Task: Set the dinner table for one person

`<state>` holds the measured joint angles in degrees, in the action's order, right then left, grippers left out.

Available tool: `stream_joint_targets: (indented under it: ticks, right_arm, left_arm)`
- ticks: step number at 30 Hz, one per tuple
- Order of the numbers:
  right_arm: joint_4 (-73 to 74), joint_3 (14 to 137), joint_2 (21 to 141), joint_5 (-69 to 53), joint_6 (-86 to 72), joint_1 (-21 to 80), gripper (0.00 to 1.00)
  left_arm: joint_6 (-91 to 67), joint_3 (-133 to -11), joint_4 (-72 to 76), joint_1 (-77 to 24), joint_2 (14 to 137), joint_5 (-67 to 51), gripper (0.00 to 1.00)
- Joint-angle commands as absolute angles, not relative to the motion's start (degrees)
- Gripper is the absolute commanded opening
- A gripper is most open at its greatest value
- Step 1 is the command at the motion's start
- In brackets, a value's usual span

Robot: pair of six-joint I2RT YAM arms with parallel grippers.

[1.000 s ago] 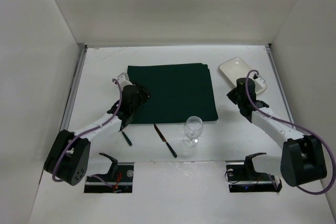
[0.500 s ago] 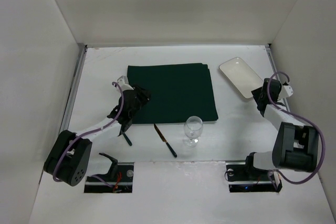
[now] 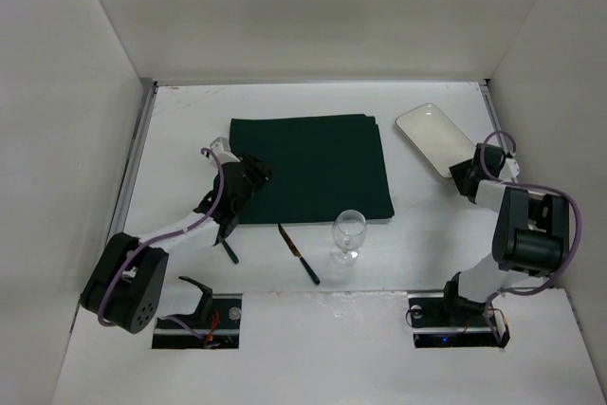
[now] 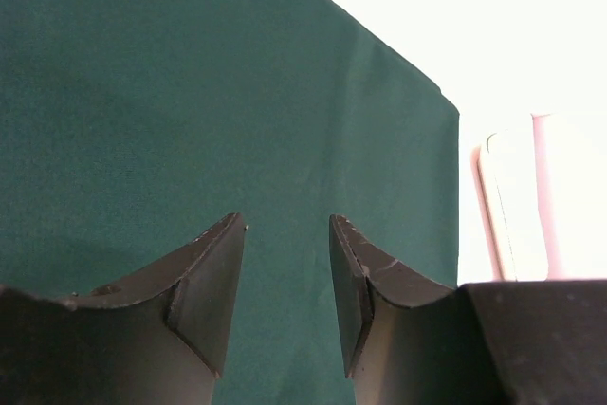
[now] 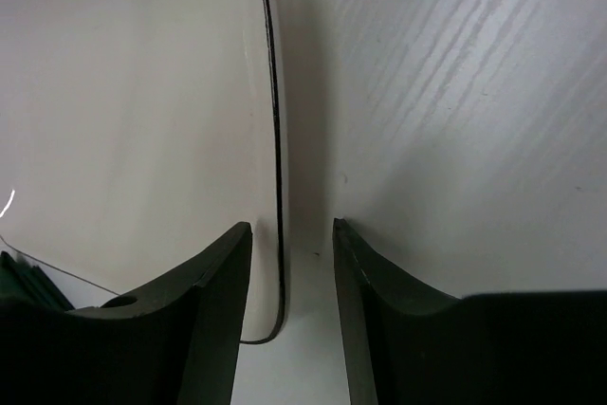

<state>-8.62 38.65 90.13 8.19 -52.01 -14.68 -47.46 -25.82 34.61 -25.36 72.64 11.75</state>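
Observation:
The dinner table [image 3: 180, 139] is a white top with a dark green mat [image 3: 313, 168] at its middle. My left gripper [image 3: 248, 177] hovers over the mat's left edge, open and empty [image 4: 287, 225]; green cloth [image 4: 190, 92] fills its view. A white rectangular plate [image 3: 434, 138] lies at the far right. My right gripper [image 3: 465, 177] is at the plate's near right corner, open [image 5: 291, 227]. The plate's dark-lined rim [image 5: 275, 139] runs between the jaws, one finger over the plate and the other over the table.
A wine glass [image 3: 348, 234] stands upright just in front of the mat. A knife [image 3: 299, 253] lies to its left, and another dark-handled utensil [image 3: 228, 248] lies below my left gripper. White walls enclose the table on three sides.
My right arm has drawn back and folded, moving its gripper from over the plate to the plate's near right corner, and its jaws have opened. My left gripper has hardly moved.

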Motion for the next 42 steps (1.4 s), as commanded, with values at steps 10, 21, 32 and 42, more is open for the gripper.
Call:
stream_joint_targets:
  ticks: [10, 21, 32, 42]
  right_arm:
    - [-14.9, 41.0, 93.7, 5.5, -57.4, -15.0, 0.13]
    - [-25.7, 36.8, 81.8, 0.2, -62.8, -14.9, 0.02]
    - [-29.8, 42.8, 75.1, -10.8, -63.5, -6.8, 0.01]
    - [-29.2, 52.6, 85.9, -22.9, -56.1, 10.0, 0.01]
  left_arm:
    - [-47.8, -25.1, 38.5, -24.9, 72.8, 11.7, 0.39]
    - [-47.6, -24.8, 38.5, -24.3, 72.7, 12.7, 0.39]
    - [-46.9, -24.8, 38.4, -23.1, 72.9, 13.2, 0.39]
    - [-47.5, -22.0, 37.9, -20.1, 67.1, 15.4, 0.39]
